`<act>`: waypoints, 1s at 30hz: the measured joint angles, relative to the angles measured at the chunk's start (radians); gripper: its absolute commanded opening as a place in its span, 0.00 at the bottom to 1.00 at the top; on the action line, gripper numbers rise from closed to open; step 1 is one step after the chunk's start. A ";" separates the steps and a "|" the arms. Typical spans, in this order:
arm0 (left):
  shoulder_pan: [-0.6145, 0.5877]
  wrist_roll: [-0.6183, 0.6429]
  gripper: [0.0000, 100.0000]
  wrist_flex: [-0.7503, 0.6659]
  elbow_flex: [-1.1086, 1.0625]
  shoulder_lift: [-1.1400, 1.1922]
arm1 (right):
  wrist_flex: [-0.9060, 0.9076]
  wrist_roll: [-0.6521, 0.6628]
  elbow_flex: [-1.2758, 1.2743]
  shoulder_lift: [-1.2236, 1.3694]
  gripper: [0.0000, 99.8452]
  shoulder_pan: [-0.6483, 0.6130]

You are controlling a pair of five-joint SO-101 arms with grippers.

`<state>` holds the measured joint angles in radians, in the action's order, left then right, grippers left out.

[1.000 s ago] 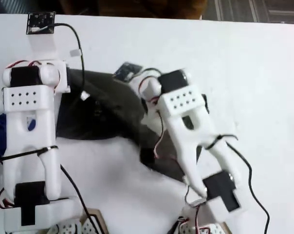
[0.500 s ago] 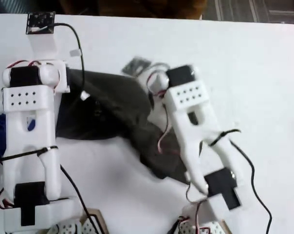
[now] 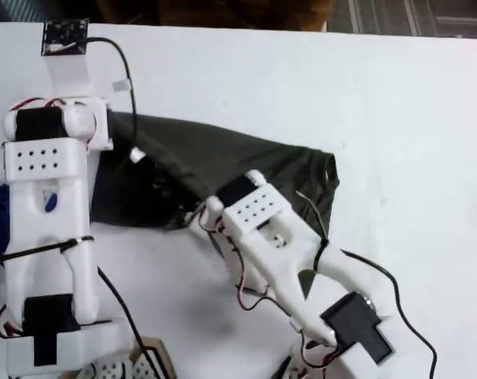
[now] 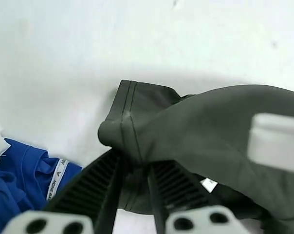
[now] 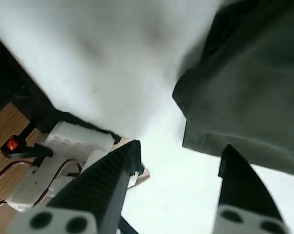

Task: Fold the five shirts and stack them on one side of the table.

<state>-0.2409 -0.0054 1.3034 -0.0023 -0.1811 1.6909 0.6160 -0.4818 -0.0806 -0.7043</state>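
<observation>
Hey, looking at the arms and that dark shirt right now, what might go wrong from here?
1. The left pincer is shut on a bunched hem of the dark shirt; a pull may drag in creases.
2. The right pincer hangs open near the shirt's edge; closing there may grab only a sliver.
3. The blue shirt lies near the left pincer and might get dragged along.
</observation>
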 measured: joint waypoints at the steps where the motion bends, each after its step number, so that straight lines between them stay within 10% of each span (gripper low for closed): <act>1: 0.002 0.000 0.03 -0.003 0.000 0.000 | -0.014 0.002 -0.002 0.009 0.27 -0.014; 30: 0.000 0.000 0.03 -0.028 -0.006 0.000 | -0.193 -0.043 -0.002 0.270 0.21 -0.029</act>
<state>-0.2409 -0.0054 1.2758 -0.0084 -0.1811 1.4975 0.5731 -0.4833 0.1895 -0.7334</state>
